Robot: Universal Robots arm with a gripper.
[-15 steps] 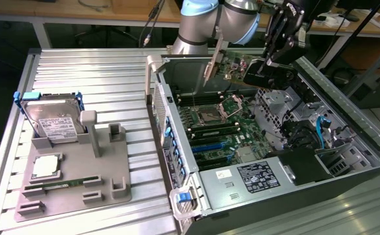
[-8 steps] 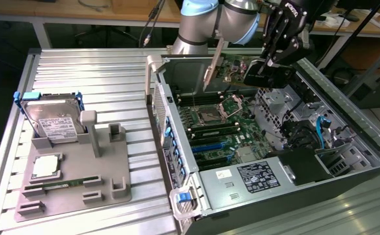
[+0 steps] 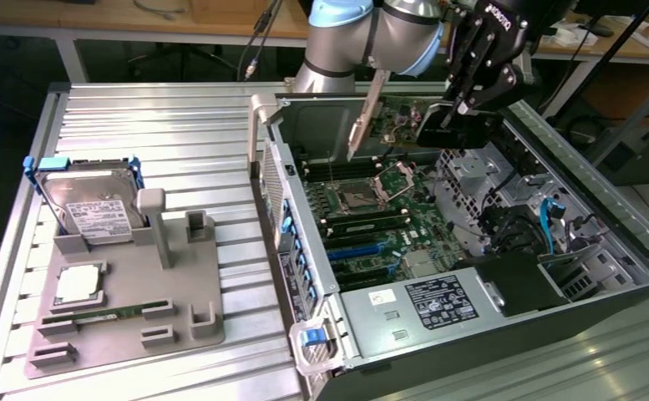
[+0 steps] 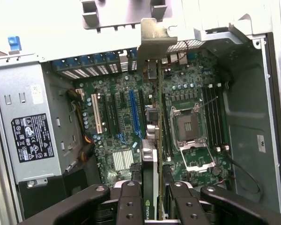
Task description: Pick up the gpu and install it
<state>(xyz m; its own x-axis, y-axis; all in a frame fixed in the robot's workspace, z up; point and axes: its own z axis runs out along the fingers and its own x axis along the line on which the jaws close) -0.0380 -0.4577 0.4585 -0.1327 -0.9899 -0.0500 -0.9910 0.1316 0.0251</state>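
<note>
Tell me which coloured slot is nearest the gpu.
The blue slot, just beside the gpu; the white slot lies farther off, toward the power supply.

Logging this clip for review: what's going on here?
The robot arm's gripper is shut on the gpu, holding it edge-on above the motherboard inside the open computer case. The card hangs clear of the board and is not yet seated in a slot.

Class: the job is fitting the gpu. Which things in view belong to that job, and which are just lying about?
In the job:
gripper, shut on the gpu
open case
motherboard

Lying about:
hard drive
memory stick
CPU
grey holder they sit in
</note>
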